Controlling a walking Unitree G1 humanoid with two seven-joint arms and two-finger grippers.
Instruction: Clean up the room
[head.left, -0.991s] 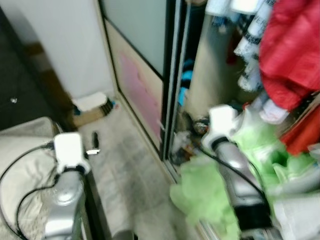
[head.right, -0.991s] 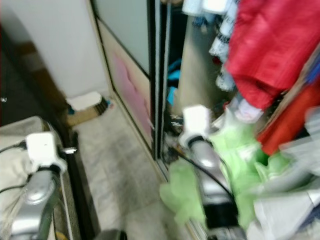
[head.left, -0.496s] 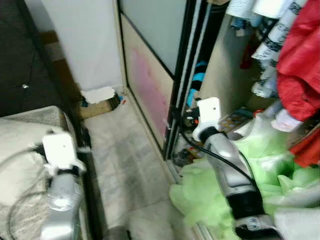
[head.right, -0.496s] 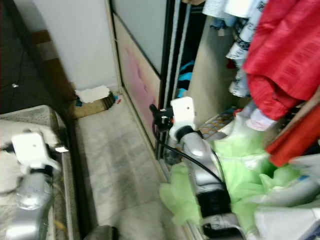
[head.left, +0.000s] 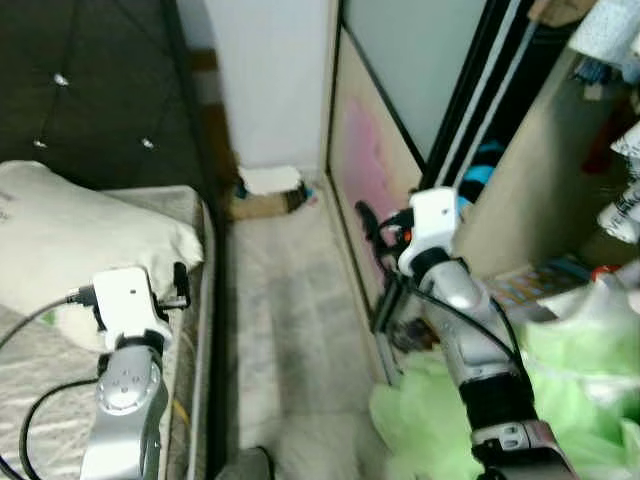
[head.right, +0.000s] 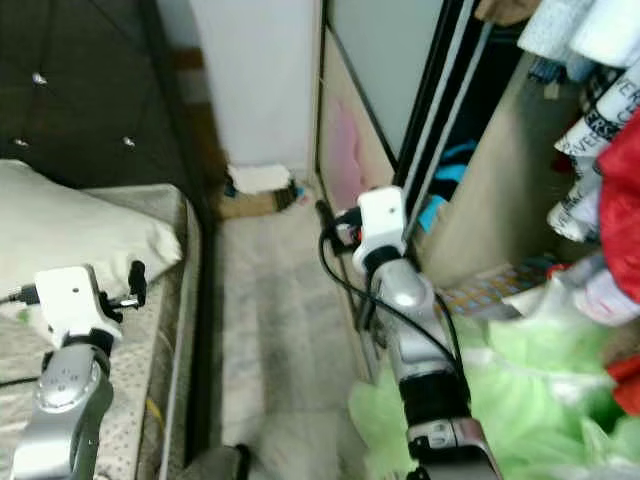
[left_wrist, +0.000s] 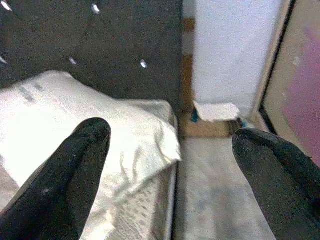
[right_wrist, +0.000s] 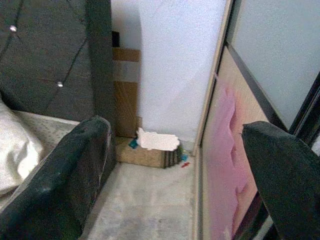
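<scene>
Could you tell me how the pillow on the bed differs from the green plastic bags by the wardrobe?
The pillow is off-white, while the green plastic bags are bright lime. The pillow lies on the bed on the robot's left; the bags sit heaped low at the open wardrobe on its right. The pillow looks smooth and plump; the bags look crumpled. Both are soft, and neither end effector touches them.

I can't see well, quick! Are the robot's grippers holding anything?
Left gripper: open, holding nothing.
Right gripper: open, holding nothing.
</scene>
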